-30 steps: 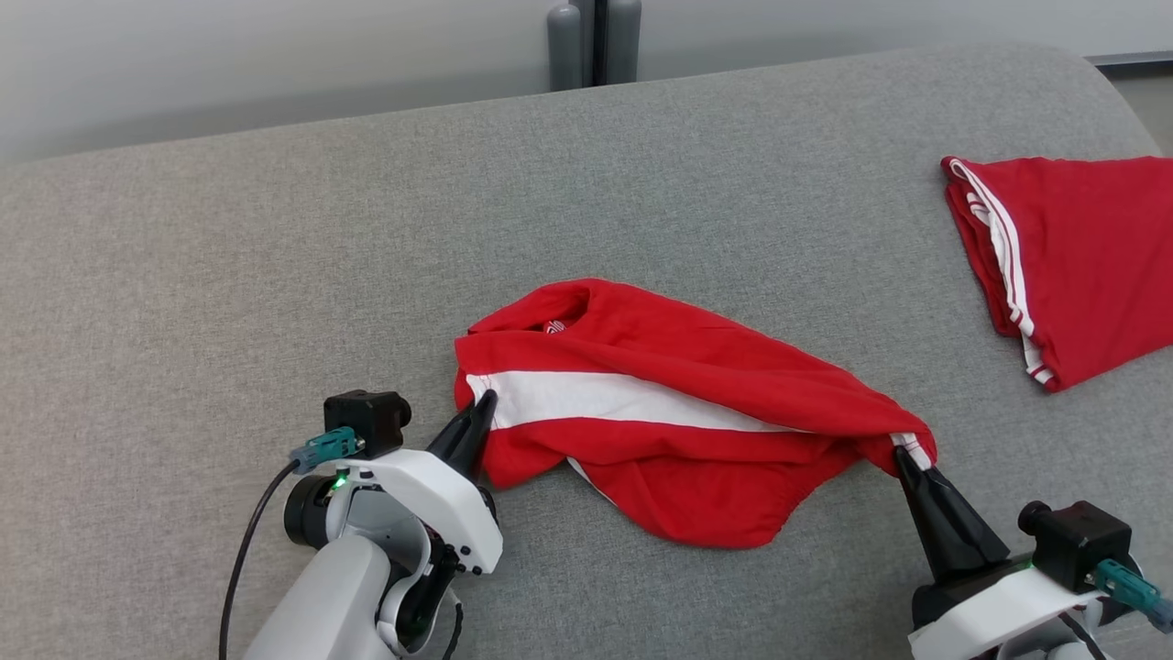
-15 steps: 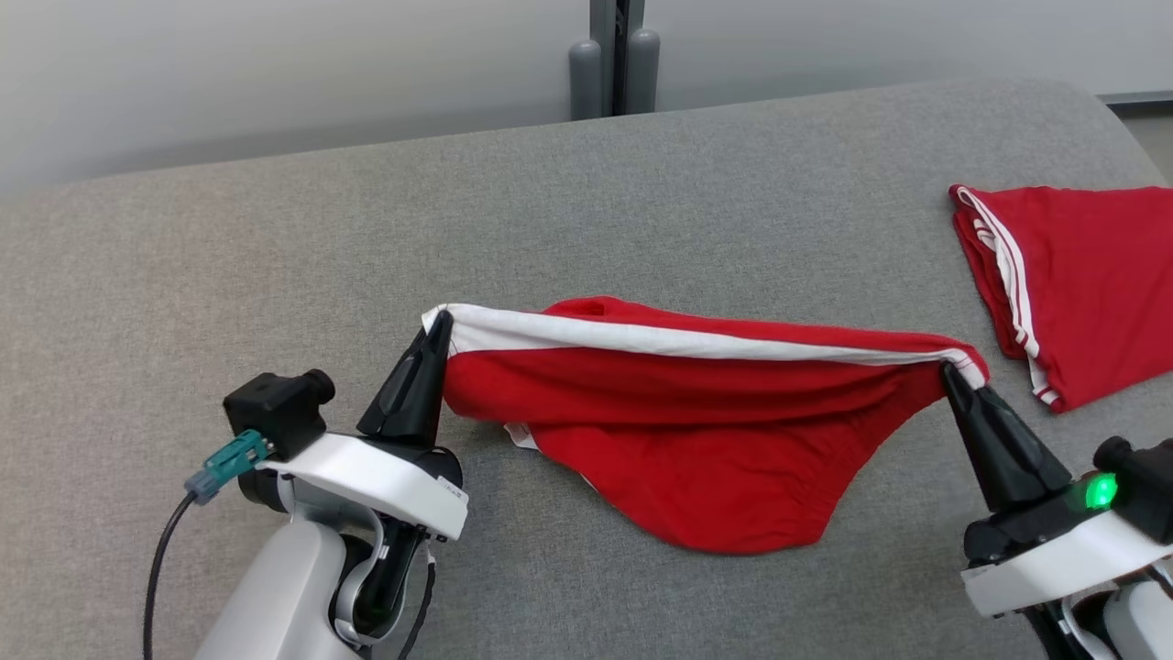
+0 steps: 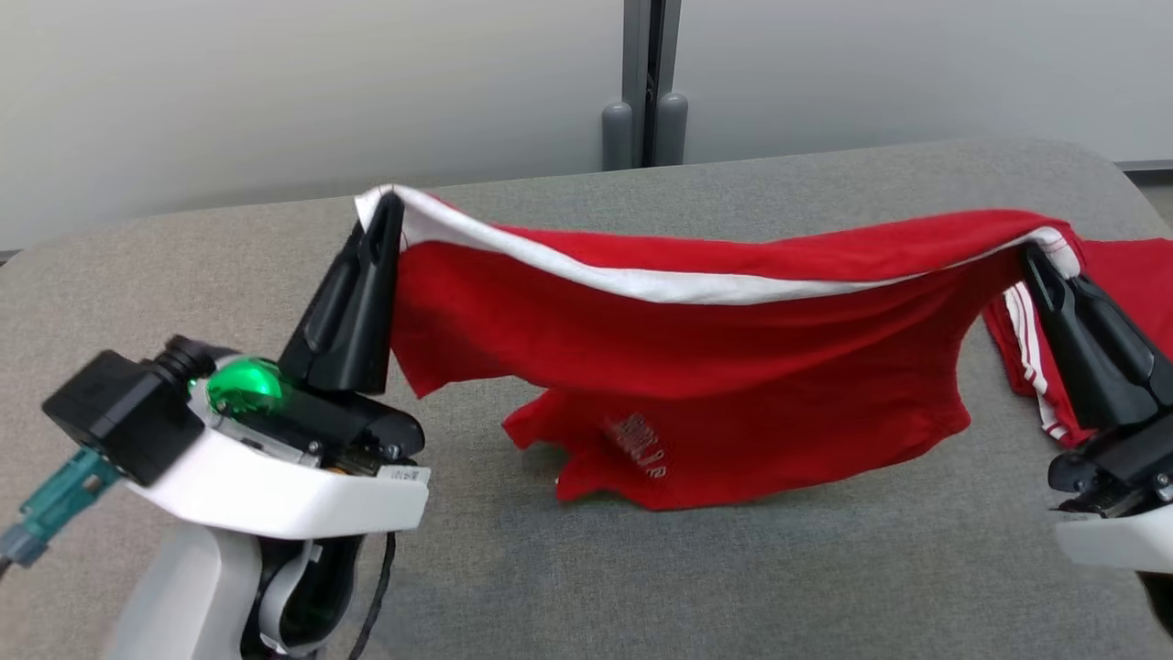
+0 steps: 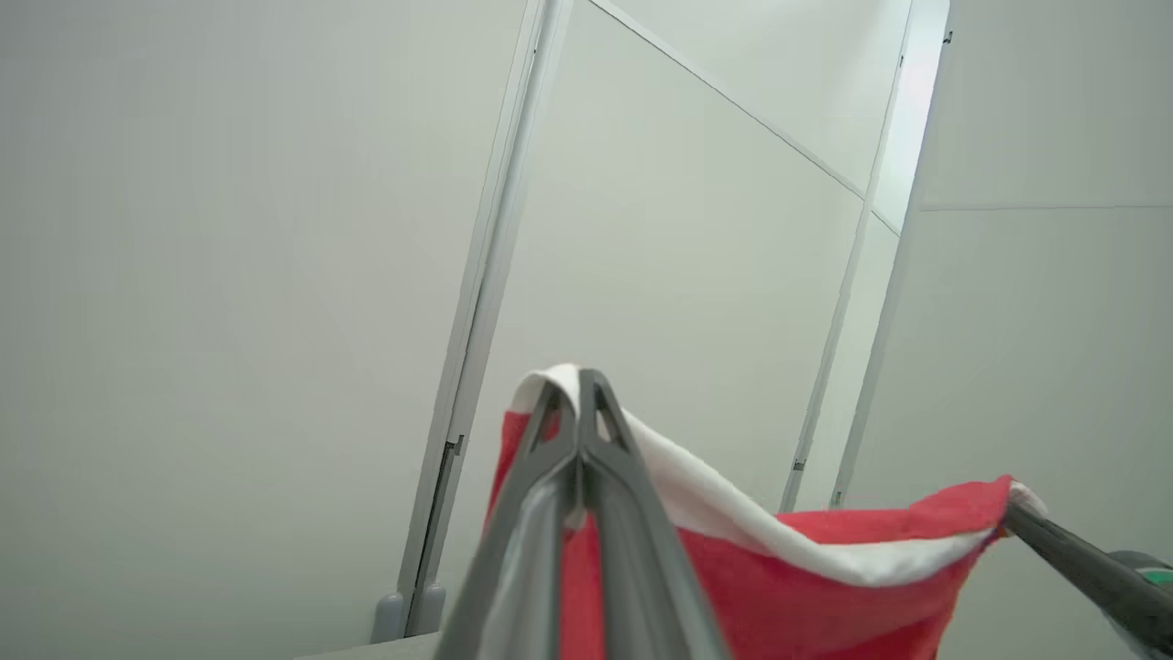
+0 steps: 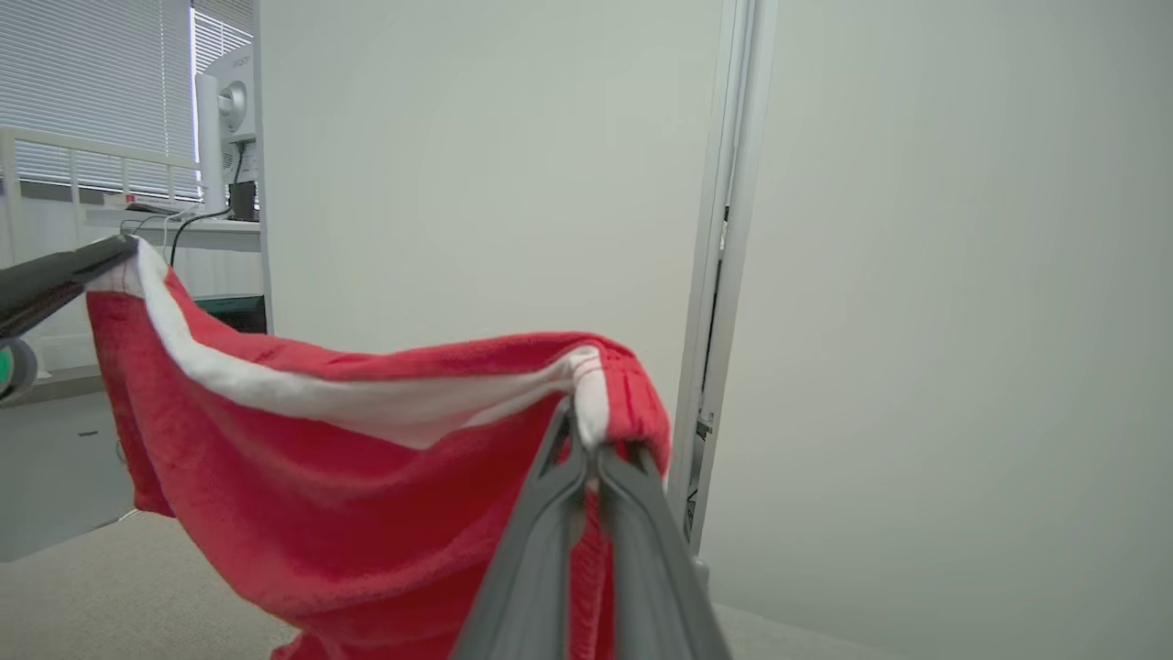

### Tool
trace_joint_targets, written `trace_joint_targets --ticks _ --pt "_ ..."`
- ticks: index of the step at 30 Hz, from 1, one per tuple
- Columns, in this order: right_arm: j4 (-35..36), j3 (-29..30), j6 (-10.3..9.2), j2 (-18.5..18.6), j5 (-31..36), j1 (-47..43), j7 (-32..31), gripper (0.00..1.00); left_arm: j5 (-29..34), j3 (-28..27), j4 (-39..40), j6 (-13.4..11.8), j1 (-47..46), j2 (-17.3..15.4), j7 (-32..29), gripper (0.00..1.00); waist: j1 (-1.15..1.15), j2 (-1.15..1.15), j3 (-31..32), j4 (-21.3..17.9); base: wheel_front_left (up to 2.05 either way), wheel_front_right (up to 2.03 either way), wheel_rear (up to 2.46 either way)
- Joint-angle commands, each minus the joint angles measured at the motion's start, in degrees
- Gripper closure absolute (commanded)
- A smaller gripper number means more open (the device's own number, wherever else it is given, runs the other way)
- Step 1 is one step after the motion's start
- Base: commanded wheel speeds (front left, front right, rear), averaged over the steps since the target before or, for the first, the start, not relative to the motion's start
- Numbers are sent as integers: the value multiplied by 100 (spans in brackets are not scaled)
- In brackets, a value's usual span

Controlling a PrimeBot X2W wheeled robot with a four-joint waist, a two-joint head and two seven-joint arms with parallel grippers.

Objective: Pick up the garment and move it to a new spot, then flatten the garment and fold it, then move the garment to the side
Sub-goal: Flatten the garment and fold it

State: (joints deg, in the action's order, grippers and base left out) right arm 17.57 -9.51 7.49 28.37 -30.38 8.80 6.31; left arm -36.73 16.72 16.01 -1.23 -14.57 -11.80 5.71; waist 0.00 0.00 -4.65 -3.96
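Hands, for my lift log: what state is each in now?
Left hand: closed, holding the red garment by one end.
Right hand: closed, holding its other end.

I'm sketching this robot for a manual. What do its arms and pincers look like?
The left pincer and right pincer each have two long, tapering black fingers on a white wrist housing. The left wrist carries a boxy black camera, a glowing green light, a teal plug, a small printed label and a thin black cable. Its forearm is pale grey.
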Motion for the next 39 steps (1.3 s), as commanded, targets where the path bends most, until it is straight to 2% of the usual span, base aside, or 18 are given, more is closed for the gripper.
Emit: trace_joint_targets --ticks 1,4,6,11,13,14,15,19,25,28,32,35,39 --pt "102 5 1 52 -40 199 -125 100 16 -32 202 -63 -234 -59 -159 100 0 0 -21 18 0 0 0" --pt "76 -116 1 -5 -65 610 -356 100 7 -91 294 -101 -707 -176 -505 100 0 0 -113 63 0 0 0" --pt "-116 -249 1 -69 -109 1007 -485 100 9 -141 90 -61 -1137 -260 -677 100 0 0 -232 94 0 0 0" --pt "-1013 -838 1 -330 -78 2494 -677 100 154 -231 -951 75 -2499 -459 -1005 100 0 0 -698 164 0 0 0" --pt "-1458 -1131 1 -482 -52 3269 -645 100 275 -263 -1480 121 -3132 -506 -1013 100 0 0 -953 195 0 0 0" --pt "-1458 -1131 1 -482 -52 3269 -645 100 275 -263 -1480 121 -3132 -506 -1013 100 0 0 -953 195 0 0 0" --pt "-1712 -1272 1 -561 -9 3669 -617 100 330 -279 -1760 142 -3463 -523 -1004 100 0 0 -1082 208 0 0 0" --pt "-2829 -1616 1 -946 234 5282 -280 100 652 -364 -2760 217 -4847 -582 -668 100 0 0 -1591 253 0 0 0" --pt "-4683 -1603 1 -1647 877 6932 636 100 1114 -364 -3945 423 -6355 -620 446 100 0 0 -2262 284 0 0 0" --pt "-5424 -1540 1 -1905 1075 7227 820 100 1296 -312 -4484 463 -6610 -553 797 100 0 0 -2611 342 0 0 0" --pt "-6028 -1516 1 -2021 1186 7169 899 100 1206 -399 -4982 554 -6462 -236 938 100 0 0 -3068 491 0 0 0" --pt "-5966 -1520 0 -1930 1188 6923 901 100 1161 -582 -4840 688 -6201 -83 952 100 0 0 -3317 602 0 0 0" --pt "-5540 -1497 1 -1766 1018 6441 898 100 1097 -898 -4347 816 -5590 93 951 100 0 0 -3353 655 0 0 0"
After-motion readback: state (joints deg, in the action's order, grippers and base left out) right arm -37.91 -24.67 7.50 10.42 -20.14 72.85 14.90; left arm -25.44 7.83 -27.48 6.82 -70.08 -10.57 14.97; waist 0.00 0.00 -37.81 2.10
